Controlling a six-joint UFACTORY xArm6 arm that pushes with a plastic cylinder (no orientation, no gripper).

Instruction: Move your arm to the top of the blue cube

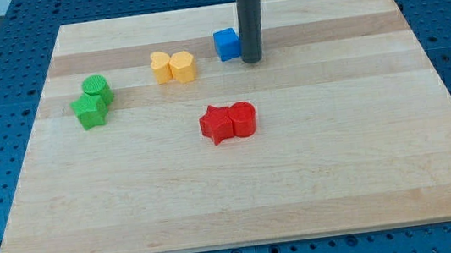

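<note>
My tip [253,59], the blunt end of a smooth dark rod holding nothing, rests on the pale wooden board [340,156] touching the blue cube [226,44] at its right side. Leftward sit two yellow blocks [173,66], further left two ridged green blocks [92,101]; below, a red star [217,124] touches a red cylinder [243,118].

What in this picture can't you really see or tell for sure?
- Blue cube: its right side is hidden behind my rod.
- My tip: whether it touches the cube cannot be told.
- Arm above the rod: cut off by the view's top edge.
</note>
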